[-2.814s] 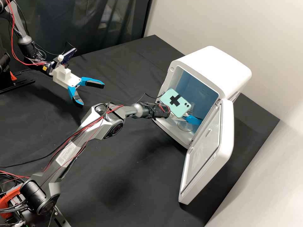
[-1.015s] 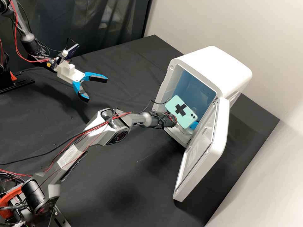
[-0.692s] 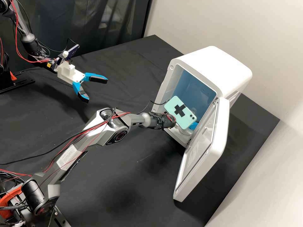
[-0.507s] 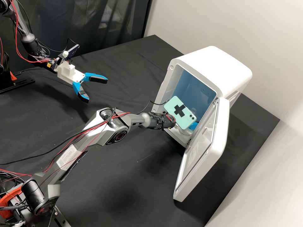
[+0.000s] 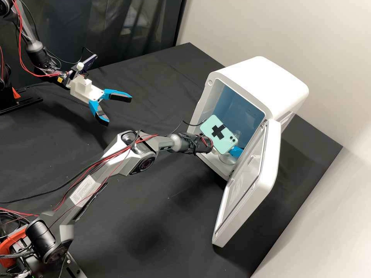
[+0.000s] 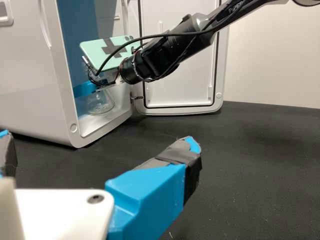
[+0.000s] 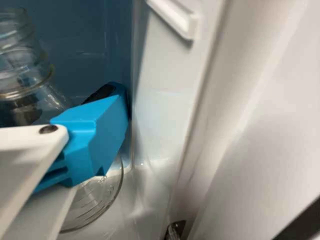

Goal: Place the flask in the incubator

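**Flask set inside the incubator, right end effector close against it**

The flask (image 6: 100, 103) stands upright on the floor of the incubator (image 5: 266, 83), close to the hinge-side wall. The incubator sits toward the right edge of the worktop (image 5: 162, 216). The right end effector (image 5: 232, 152) is inside with the flask, one blue finger (image 7: 90, 135) lying between glass and wall; I cannot tell whether it grips. The door (image 5: 266, 162) hangs wide open beside that arm's wrist. Pulling out could snag and tip the flask, or the door could swing onto the arm. The left end effector (image 5: 114, 109) hangs spread wide over the far left corner.
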{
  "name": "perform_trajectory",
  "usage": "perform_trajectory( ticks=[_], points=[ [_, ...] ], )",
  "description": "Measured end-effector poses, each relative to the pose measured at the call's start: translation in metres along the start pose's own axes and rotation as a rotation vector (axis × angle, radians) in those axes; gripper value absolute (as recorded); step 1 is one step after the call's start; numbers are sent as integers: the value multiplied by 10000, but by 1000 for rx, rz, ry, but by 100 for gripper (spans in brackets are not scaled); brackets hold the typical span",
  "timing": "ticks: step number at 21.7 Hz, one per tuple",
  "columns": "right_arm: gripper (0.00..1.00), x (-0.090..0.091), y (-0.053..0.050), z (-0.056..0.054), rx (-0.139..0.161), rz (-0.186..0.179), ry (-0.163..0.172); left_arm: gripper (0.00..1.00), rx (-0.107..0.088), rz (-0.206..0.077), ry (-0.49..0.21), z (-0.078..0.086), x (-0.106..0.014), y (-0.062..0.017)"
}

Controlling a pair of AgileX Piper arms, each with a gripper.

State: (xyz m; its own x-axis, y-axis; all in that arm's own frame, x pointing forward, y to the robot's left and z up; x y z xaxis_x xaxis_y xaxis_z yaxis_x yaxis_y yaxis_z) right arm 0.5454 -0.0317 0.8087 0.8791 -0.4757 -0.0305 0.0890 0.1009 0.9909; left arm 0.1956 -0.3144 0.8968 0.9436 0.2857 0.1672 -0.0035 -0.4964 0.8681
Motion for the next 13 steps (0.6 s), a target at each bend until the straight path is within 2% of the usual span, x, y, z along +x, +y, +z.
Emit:
perform_trajectory(
  ticks=[4,13],
  points=[
    [0,-14,-28,-32,-25,17,-6,100,-6,-7,1,-8,6,-22],
    [0,-15,-21,-31,-25,23,-9,100,-7,-9,1,-10,8,-28]
  ],
)
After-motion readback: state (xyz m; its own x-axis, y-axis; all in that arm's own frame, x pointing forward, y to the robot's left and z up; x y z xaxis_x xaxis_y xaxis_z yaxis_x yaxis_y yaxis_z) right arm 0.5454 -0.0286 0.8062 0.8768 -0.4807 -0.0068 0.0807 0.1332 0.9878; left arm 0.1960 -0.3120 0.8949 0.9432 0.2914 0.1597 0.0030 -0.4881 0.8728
